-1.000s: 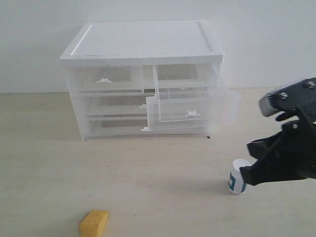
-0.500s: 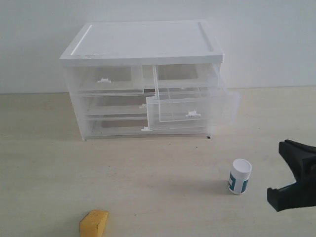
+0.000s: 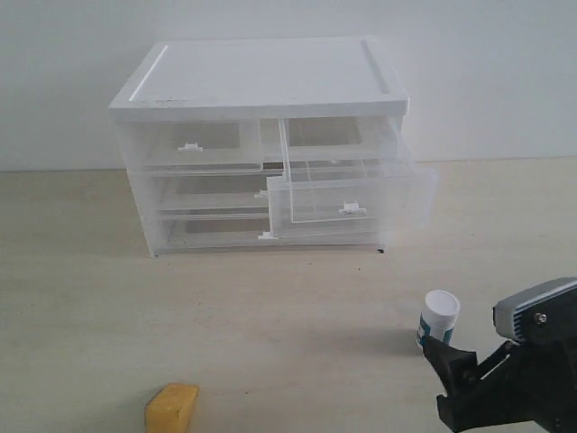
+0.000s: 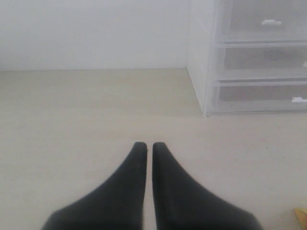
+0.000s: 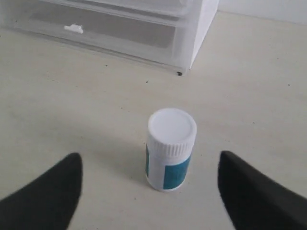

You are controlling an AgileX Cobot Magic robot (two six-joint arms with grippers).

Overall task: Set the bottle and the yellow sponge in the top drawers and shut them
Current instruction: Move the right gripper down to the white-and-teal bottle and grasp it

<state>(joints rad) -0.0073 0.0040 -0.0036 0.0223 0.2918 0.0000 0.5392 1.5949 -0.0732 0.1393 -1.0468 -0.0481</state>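
The white bottle (image 3: 439,320) with its teal label stands upright on the table, right of centre. My right gripper (image 3: 455,383) is low at the front right, just in front of the bottle. In the right wrist view the bottle (image 5: 170,148) stands between the spread tips of the right gripper (image 5: 148,158), open and touching nothing. The yellow sponge (image 3: 171,408) lies at the front left. The top right drawer (image 3: 356,194) is pulled out; the top left drawer (image 3: 194,144) is shut. My left gripper (image 4: 145,146) is shut on nothing above bare table.
The white cabinet (image 3: 261,77) stands at the back, its two full-width lower drawers pushed in. Its side wall (image 4: 201,57) shows in the left wrist view, and a corner of the sponge (image 4: 302,214) shows at that view's edge.
My right gripper has dropped from beside the bottle to the front of the table and swung in just in front of it. The bottle, sponge and drawers have not moved.
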